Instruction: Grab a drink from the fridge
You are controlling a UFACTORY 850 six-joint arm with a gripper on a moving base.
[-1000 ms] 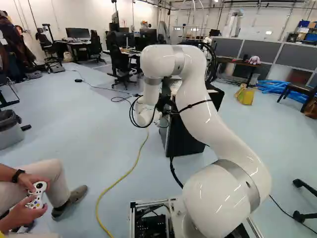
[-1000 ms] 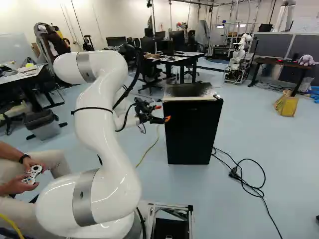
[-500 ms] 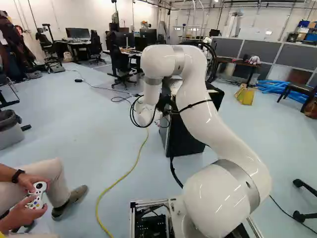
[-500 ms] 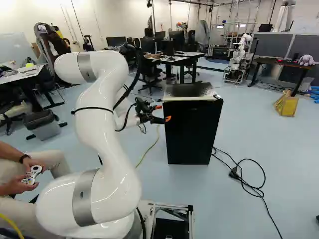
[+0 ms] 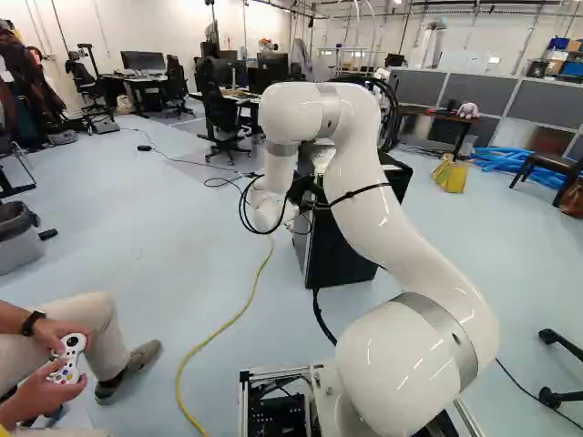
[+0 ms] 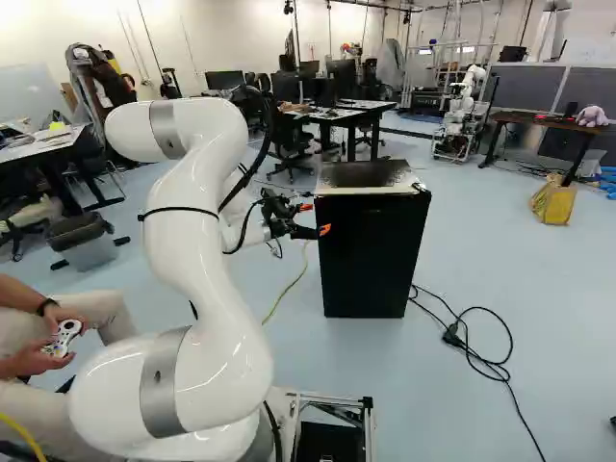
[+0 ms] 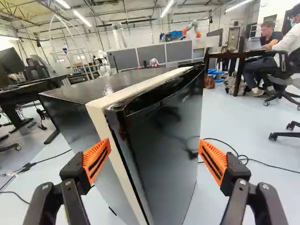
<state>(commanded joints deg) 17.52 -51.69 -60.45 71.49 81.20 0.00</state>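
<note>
"Where's the drink supposed to come from?"

"The boxy black fridge (image 6: 371,255), standing on the pale blue floor (image 5: 100,228) just ahead of the black two-fingered gripper (image 6: 316,218). Seen from the wrist, its upright corner lies between the fingers, which are spread wide. Contact, I can't tell."

"Any edges to mind?"

"The glossy door (image 7: 164,154) is shut, with a cream strip (image 7: 118,164) behind it. One orange ribbed pad (image 7: 96,159) overlaps the side panel in view; past the other, floor shows beside the door."

"And the base views?"

"On the left, the arm's white links (image 5: 392,218) hide part of the fridge. On the right, most of the door front shows, plus a loose black cable (image 6: 452,335)."
</note>
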